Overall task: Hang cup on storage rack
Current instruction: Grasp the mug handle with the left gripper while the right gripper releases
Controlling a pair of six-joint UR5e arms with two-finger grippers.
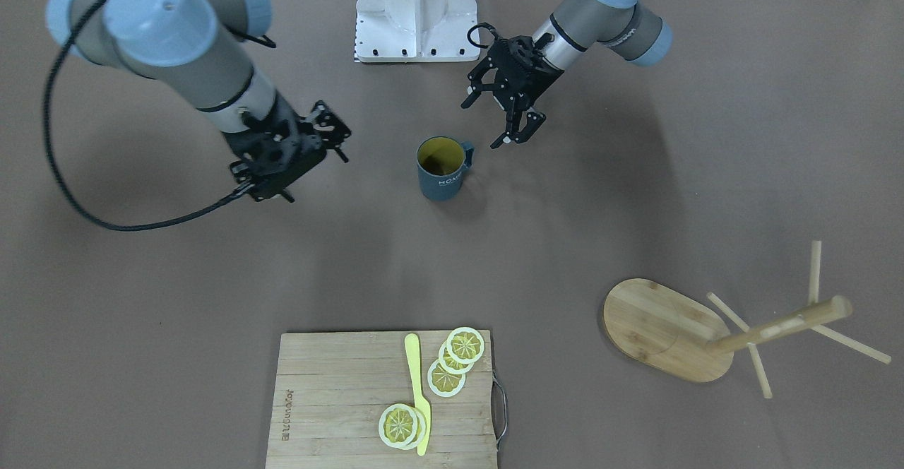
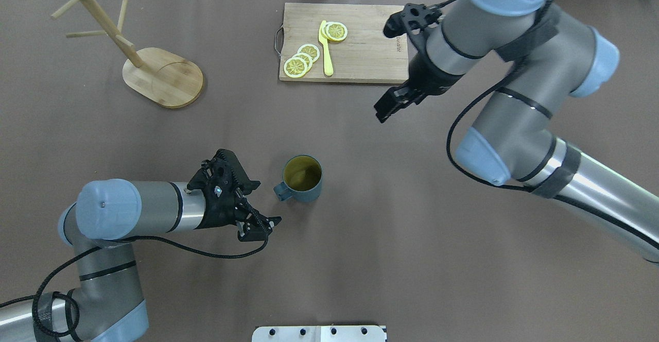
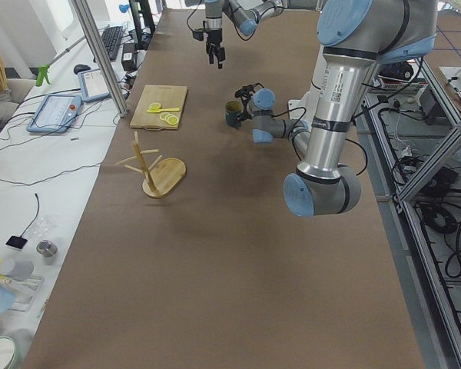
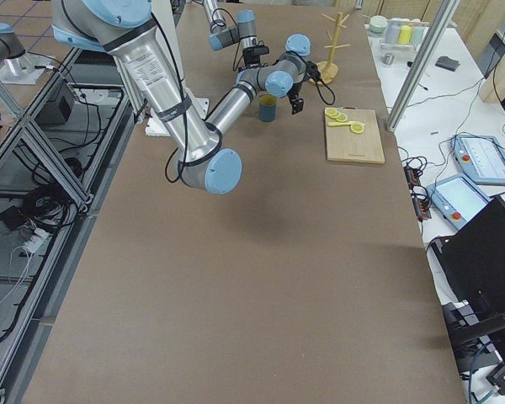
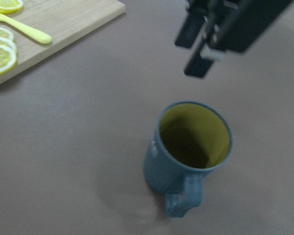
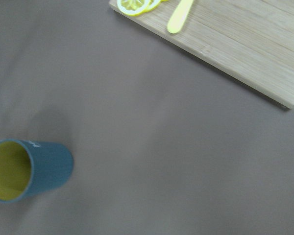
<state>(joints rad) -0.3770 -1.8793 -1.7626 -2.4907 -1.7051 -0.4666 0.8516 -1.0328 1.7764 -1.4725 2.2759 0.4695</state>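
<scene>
The cup [image 2: 302, 178], dark slate-blue with a yellow inside, stands upright mid-table, its handle [image 2: 280, 190] towards my left gripper. It also shows in the front view [image 1: 441, 167] and both wrist views [image 5: 188, 156] [image 6: 27, 169]. My left gripper [image 2: 265, 203] is open and empty, close beside the handle without touching it; it also shows in the front view [image 1: 489, 121]. My right gripper [image 2: 382, 115] is open and empty, held above the table between the cup and the cutting board. The storage rack [image 2: 165, 77], a bamboo mug tree, stands far left at the back.
A slatted cutting board [image 2: 360, 53] with lemon slices [image 2: 301, 58] and a yellow knife [image 2: 325, 48] lies at the back centre. The rack's pegs [image 1: 812, 264] are bare. The robot base [image 1: 417, 10] is nearer than the cup.
</scene>
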